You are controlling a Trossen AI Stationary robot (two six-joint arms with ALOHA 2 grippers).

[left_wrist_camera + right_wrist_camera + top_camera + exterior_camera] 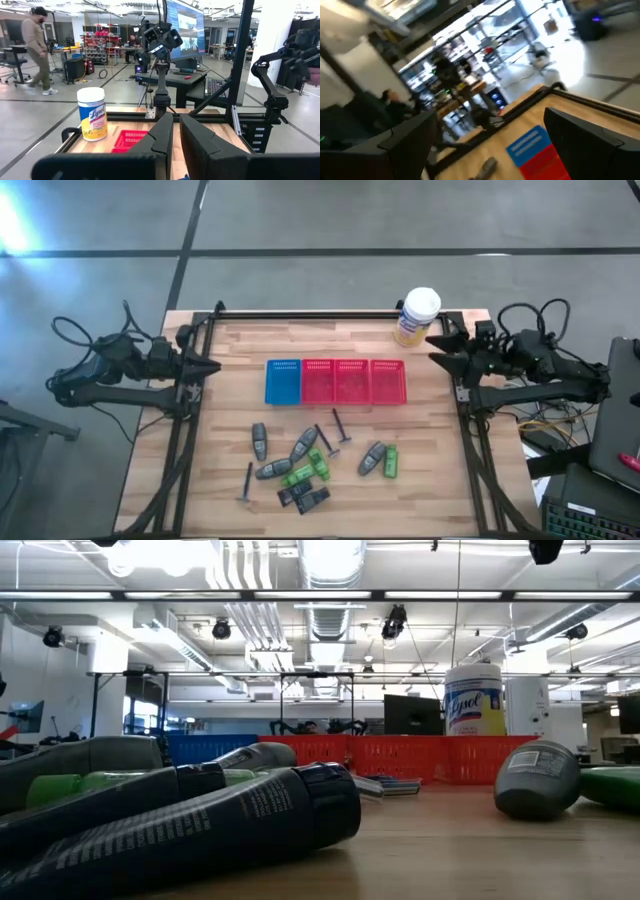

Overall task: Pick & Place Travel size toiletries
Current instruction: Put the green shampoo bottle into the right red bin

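The travel size toiletries lie loose on the near half of the table: grey oval pieces (259,440) (372,458), green little bottles (391,461) (300,475), thin dark razors (340,426) (247,480) and dark capped tubes (305,498). In the low view the dark tubes (200,820) fill the left foreground, with a grey piece (537,778) to the right. My left gripper (212,367) hovers shut over the table's left edge, level with the baskets. My right gripper (436,348) hovers open over the right edge, its fingers wide apart in the right wrist view (490,145). Neither gripper is near the toiletries.
A blue mesh basket (283,381) and a row of red mesh baskets (354,381) stand mid-table between the grippers. A white-lidded, yellow-labelled canister (417,317) stands at the far right corner. A dark frame rail (300,315) runs along the far edge. A person (40,47) walks in the room beyond.
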